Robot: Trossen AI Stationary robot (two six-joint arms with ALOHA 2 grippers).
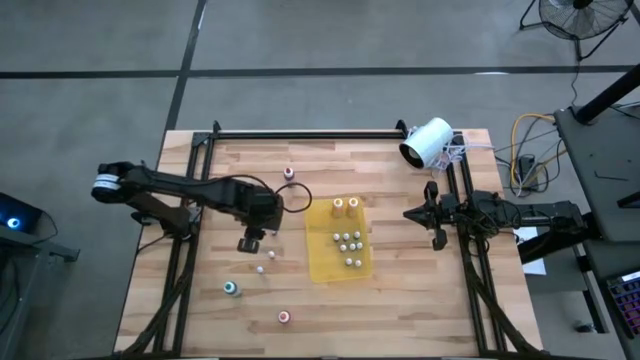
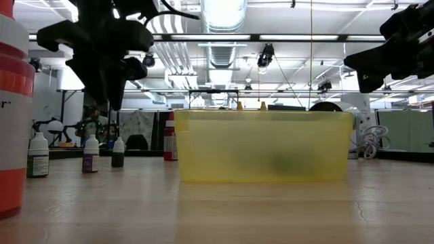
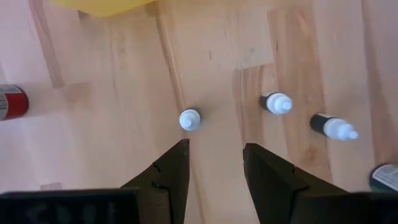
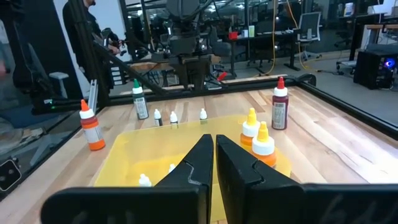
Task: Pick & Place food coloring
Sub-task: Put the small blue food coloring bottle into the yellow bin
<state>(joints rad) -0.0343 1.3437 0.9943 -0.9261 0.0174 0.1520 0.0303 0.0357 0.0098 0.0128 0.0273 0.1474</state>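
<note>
Three small white-capped food coloring bottles stand on the wooden table just beyond my left gripper. That gripper hangs open above the table, pointing steeply down, with nothing between its fingers; in the high view it is left of the yellow tray. The tray holds two orange-topped bottles and several small whitish ones. Taller bottles stand apart: teal-topped, pink-topped, maroon. My right gripper waits shut at the table's right edge.
A big white cylinder-shaped device lies at the far right corner, with cables beside it. Black frame rails run along the table's far, left and right sides. Bare wood lies near the front edge between the teal-topped and pink-topped bottles.
</note>
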